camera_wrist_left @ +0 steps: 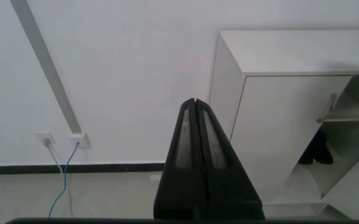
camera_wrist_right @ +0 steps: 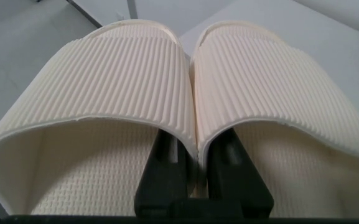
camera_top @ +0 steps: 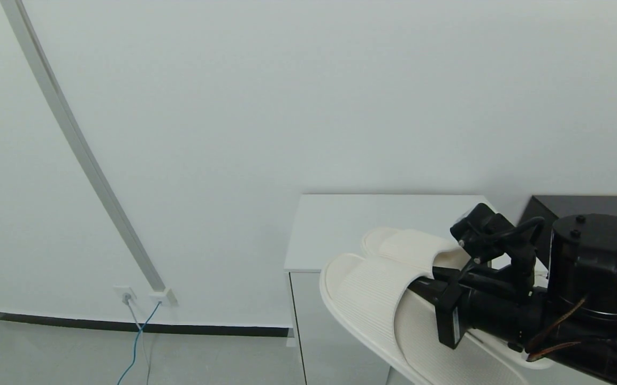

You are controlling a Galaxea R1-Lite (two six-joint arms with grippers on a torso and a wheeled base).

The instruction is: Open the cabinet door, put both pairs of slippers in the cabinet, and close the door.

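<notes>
A cream pair of slippers (camera_top: 372, 291) is held side by side in the air in front of the white cabinet (camera_top: 383, 219). My right gripper (camera_top: 420, 287) is shut on them, one finger inside each slipper, pinching their touching inner walls (camera_wrist_right: 191, 118). In the left wrist view my left gripper (camera_wrist_left: 195, 106) is shut and holds nothing, well back from the cabinet (camera_wrist_left: 291, 50). There the cabinet door (camera_wrist_left: 279, 137) with its handle (camera_wrist_left: 327, 109) is shut, and the part right of it is open. Shelves and a dark pair of shoes (camera_wrist_left: 319, 152) show inside.
The cabinet stands against a white wall. A slanted cable duct (camera_top: 78, 144) runs down to wall sockets (camera_top: 126, 295) with cables hanging to the floor. A black-topped piece of furniture (camera_top: 592, 206) stands right of the cabinet. Bare floor (camera_top: 73, 353) lies to the left.
</notes>
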